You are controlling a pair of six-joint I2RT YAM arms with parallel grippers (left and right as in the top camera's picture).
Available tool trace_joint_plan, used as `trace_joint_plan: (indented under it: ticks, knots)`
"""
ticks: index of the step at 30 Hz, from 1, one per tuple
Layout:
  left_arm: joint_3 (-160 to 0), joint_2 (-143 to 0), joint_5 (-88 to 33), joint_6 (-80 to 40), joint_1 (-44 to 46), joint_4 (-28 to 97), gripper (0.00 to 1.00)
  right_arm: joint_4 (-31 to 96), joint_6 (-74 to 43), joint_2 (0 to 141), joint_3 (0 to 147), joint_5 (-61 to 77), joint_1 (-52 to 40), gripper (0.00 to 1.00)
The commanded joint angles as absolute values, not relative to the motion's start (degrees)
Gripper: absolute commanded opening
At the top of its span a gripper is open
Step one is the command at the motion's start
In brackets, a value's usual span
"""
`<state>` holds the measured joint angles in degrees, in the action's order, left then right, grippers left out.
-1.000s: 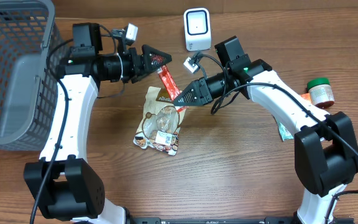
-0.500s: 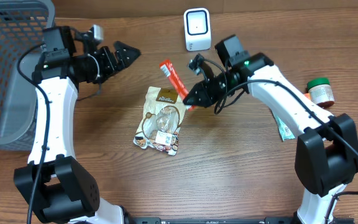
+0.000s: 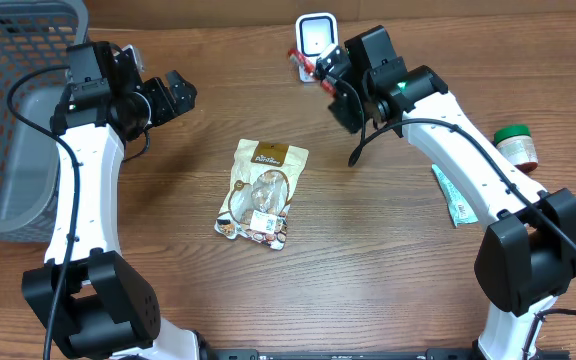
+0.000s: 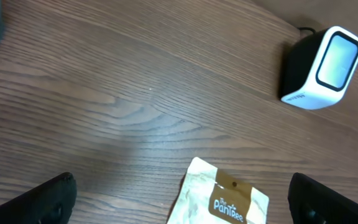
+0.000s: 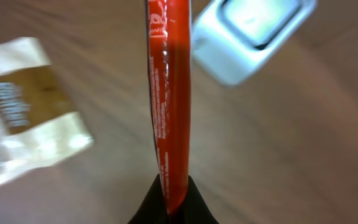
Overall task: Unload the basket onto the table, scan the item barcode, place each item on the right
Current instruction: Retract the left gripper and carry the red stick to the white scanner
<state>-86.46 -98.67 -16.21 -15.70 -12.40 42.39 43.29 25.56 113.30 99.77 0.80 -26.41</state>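
My right hand (image 5: 171,202) pinches the red packet (image 5: 168,93) by one end, just before the scanner (image 5: 252,34), while my left hand (image 3: 173,95) hangs spread and empty; so slight a grip may let the packet twist, hiding its barcode, or slip.

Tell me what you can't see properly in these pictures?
- Red packet: right wrist view is blurred and shows it edge-on, so no barcode can be found; overhead it is too small.
- Snack pouch: left wrist view's bottom edge cuts it off.
- Pouch's white label: overhead, too small to read.
- Basket: overhead, cut off by the left edge.
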Motion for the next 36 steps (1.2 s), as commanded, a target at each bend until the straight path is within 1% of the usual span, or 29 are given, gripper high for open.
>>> trace_joint_plan:
  ticks: [1, 4, 7, 10, 11, 13, 18, 21, 24, 26, 31, 36]
  knots:
    - [-86.28, -99.11, -14.55, -14.81, -12.25, 42.41, 1.00, 39.46, 32.25, 111.85, 101.41, -7.92, -27.05, 0.04]
    - [-86.28, -99.11, -14.55, -14.81, -12.25, 42.41, 1.00, 35.31, 37.74, 111.87, 101.41, -9.32, -27.05, 0.04]
    - [-86.28, -99.11, -14.55, -14.81, -12.25, 42.41, 1.00, 29.85, 40.05, 111.98, 101.38, -14.33, -27.03, 0.04]
    - [-86.28, -99.11, -14.55, -14.81, -12.25, 42.41, 0.99, 25.54, 46.22, 112.31, 101.38, -17.67, -27.07, 0.04]
    - [-86.28, -99.11, -14.55, -14.81, -12.25, 42.41, 1.00, 21.63, 50.33, 113.14, 101.38, -20.91, -27.33, 0.03]
    - [-86.28, -99.11, -14.55, -14.81, -12.25, 42.41, 1.00, 17.78, 53.47, 114.37, 101.38, -23.97, -27.55, 0.04]
    - [-86.28, -99.11, -14.55, -14.81, -12.25, 42.41, 1.00, 6.76, 58.57, 120.66, 101.34, -29.19, -27.57, 0.04]
    - [-86.28, -99.11, -14.55, -14.81, -12.25, 42.41, 1.00, -0.08, 58.76, 125.03, 101.32, -30.20, -27.75, 0.04]
    - [-86.28, -99.11, -14.55, -14.81, -12.25, 42.41, 1.00, -7.99, 58.78, 130.85, 101.32, -36.40, -27.79, 0.04]
    - [-86.28, -99.11, -14.55, -14.81, -12.25, 42.41, 1.00, -10.24, 58.78, 133.56, 101.32, -37.89, -27.73, 0.04]
    - [-86.28, -99.11, -14.55, -14.81, -12.25, 42.41, 1.00, -12.05, 58.76, 138.32, 101.32, -37.89, -27.79, 0.04]
    - [-86.28, -99.11, -14.55, -14.81, -12.25, 42.41, 1.00, -11.46, 58.54, 139.70, 101.32, -38.11, -27.68, 0.04]
